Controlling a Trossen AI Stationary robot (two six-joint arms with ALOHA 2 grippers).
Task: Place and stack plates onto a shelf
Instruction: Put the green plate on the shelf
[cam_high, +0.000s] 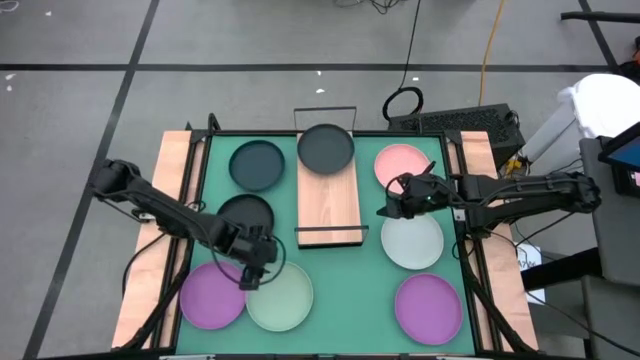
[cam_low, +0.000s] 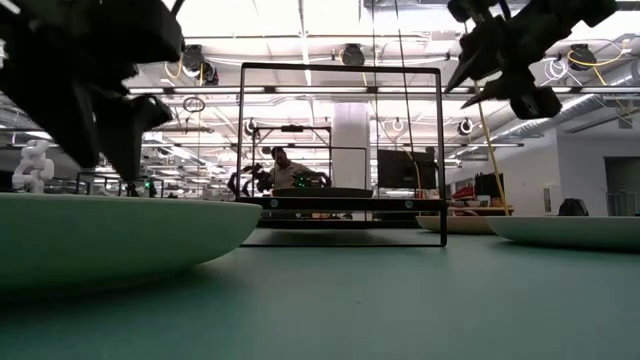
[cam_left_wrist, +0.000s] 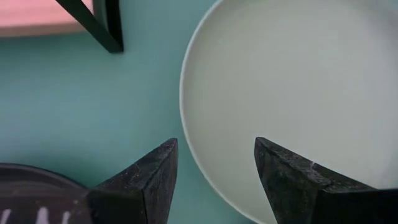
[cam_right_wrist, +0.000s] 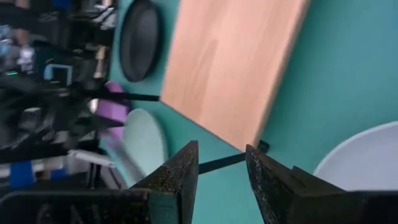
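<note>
A narrow light-wood shelf (cam_high: 328, 205) with black wire ends is lying mid-tabletop (cam_high: 365, 290), carrying one dark grey plate (cam_high: 326, 147) at its far end. The left claw (cam_high: 256, 270) is hovering half open and empty over the rim of a pale mint plate (cam_high: 282, 298). The right claw (cam_high: 388, 209) is hanging part-open, empty, beside the shelf, between the pink plate (cam_high: 400, 162) and a whitish plate (cam_high: 412, 241).

I am holding my left gripper (cam_high: 257, 272) low at the near left, its jaws standing half open and pointing down. I am reaching my right arm (cam_high: 520, 190) inward from the right, right gripper (cam_high: 390, 210) raised, its jaws parted and gripping nothing.
</note>
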